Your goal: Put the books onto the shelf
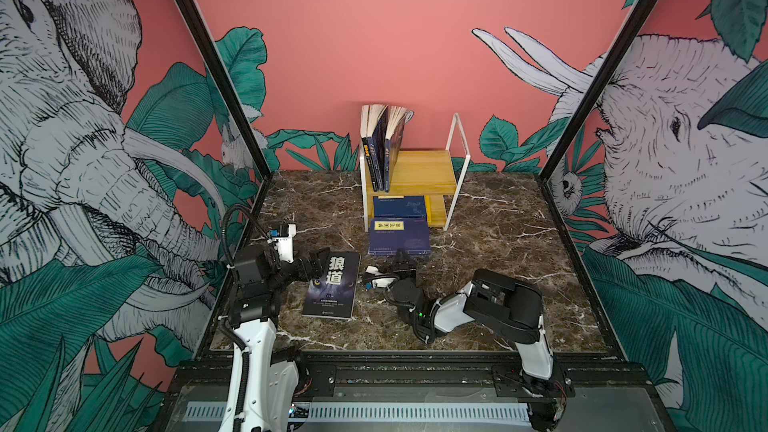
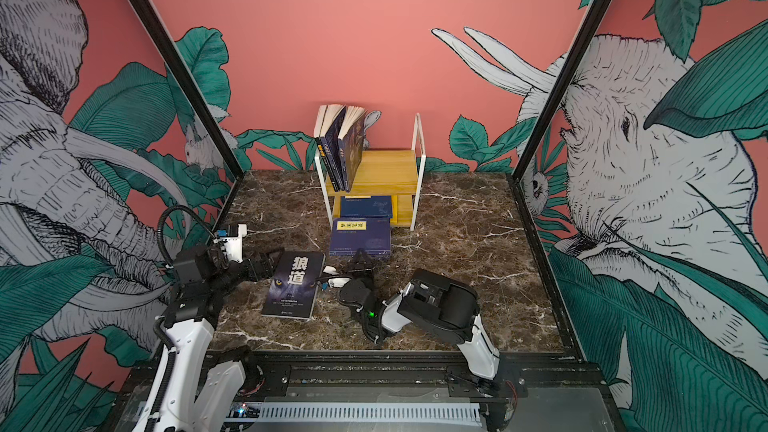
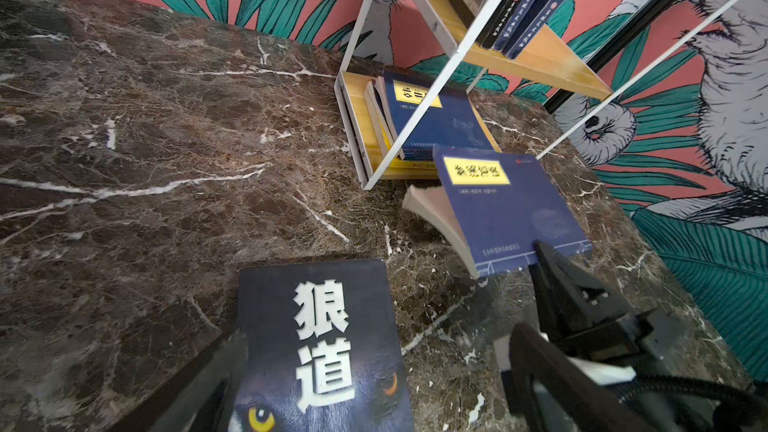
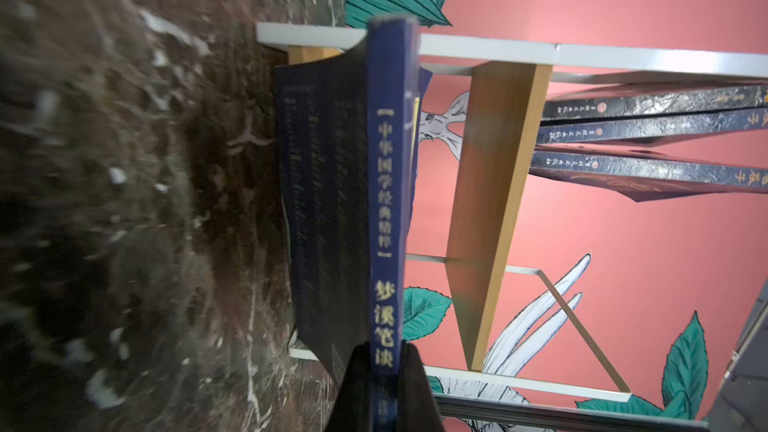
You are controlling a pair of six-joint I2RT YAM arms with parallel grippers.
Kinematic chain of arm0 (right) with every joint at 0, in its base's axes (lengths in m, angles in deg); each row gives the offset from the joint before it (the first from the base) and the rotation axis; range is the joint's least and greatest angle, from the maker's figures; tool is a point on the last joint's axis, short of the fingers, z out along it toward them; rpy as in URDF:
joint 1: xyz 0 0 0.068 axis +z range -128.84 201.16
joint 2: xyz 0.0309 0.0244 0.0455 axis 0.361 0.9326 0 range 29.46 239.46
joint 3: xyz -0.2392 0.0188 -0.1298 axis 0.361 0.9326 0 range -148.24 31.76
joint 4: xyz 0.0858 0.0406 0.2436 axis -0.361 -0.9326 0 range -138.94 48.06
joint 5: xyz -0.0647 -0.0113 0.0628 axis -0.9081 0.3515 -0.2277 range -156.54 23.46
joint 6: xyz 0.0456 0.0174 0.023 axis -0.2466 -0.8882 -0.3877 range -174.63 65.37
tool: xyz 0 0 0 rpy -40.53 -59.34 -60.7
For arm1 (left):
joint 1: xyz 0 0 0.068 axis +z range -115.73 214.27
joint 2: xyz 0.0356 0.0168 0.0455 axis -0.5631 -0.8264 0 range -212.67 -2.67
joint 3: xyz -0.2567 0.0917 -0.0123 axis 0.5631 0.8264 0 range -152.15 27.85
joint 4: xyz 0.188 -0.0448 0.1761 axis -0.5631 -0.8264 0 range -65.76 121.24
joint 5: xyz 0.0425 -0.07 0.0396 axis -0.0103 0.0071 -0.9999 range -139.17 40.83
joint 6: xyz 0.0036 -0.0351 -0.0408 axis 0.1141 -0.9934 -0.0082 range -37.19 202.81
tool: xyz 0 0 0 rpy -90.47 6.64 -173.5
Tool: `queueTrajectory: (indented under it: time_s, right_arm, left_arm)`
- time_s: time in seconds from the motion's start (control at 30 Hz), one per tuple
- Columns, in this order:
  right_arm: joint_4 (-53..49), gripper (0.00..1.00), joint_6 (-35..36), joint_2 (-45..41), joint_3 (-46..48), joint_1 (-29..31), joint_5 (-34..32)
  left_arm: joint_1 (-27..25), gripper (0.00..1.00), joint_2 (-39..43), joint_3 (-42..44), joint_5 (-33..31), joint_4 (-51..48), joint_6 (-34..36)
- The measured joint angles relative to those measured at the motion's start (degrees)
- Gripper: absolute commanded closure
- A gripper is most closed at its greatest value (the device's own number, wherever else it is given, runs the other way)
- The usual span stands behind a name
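Three books [image 1: 380, 147] upright atop shelf [image 1: 424, 168]; navy-topped pile [image 1: 400, 206] below.

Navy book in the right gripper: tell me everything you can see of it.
The navy book is a thin paperback with a yellow cover label and pale spine lettering. The right gripper is shut on its spine edge. It sits cover up before the shelf, apparently raised slightly, pages sagging open.

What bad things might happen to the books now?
The right gripper pinches the navy book by just one edge, and its pages sag loose, so it might slip or flop open. The standing books on the shelf lean with pages fanned; a bump could tip them over.
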Motion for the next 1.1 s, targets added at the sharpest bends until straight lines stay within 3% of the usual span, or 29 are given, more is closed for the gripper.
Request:
queueTrajectory:
  time_s: [0.3,0.7,1.1]
  right_arm:
    - [0.9,1.00,4.9,3.3,-5.6,-6.7,6.1]
    - [-13.1,1.00,-3.9,3.3,-15.6,-12.4,13.6]
    - [-28.8,1.00,-10.8,3.0,-18.6,-14.2,16.9]
  left_arm:
    - [0.1,0.01,1.4,0.0,-0.1,0.9,1.4]
    - [0.1,0.01,3.3,0.0,0.9,0.9,3.2]
    - [-1.2,0.01,4.0,0.0,2.0,0.9,3.9]
